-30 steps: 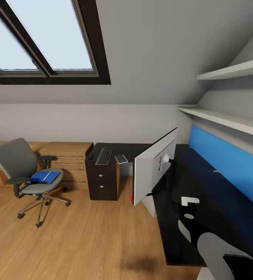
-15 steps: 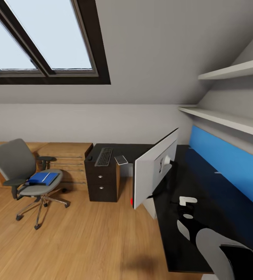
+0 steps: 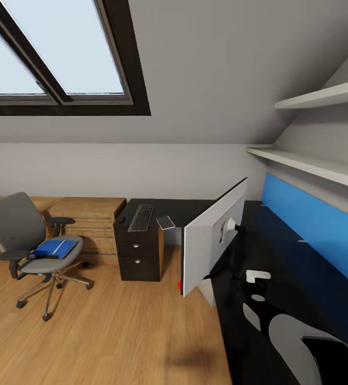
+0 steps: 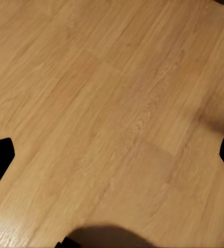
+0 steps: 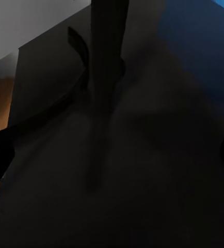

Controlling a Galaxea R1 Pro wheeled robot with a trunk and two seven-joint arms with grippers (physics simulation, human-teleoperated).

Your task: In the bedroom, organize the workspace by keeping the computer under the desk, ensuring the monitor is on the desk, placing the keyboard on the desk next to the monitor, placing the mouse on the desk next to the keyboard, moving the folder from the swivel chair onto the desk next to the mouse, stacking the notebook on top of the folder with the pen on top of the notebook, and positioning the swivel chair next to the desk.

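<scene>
The grey swivel chair (image 3: 27,235) stands on the wood floor at the left, apart from the desk (image 3: 281,267). The blue folder (image 3: 53,248) lies on its seat, with a thin white pen (image 3: 60,246) across it. On the desk's far wing lie the keyboard (image 3: 141,217), the tiny dark mouse (image 3: 122,218) and a small pale-edged notebook (image 3: 165,221). The monitor (image 3: 211,235) stands on the desk, its pale back towards me. My right gripper (image 5: 112,155) is open above the black top, near the monitor's curved foot (image 5: 65,108). My left gripper (image 4: 112,157) is open over bare floor. The computer is out of view.
A black drawer unit (image 3: 139,254) carries the desk's far end, with a light-wood chest (image 3: 91,219) beside it. A blue wall panel (image 3: 313,230) and two white shelves (image 3: 313,168) run along the right wall. A skylight (image 3: 61,53) sits in the sloped ceiling.
The whole picture has drifted a little as the camera moved, so the chair and drawer unit sit further left in view. The things themselves have kept their places.
</scene>
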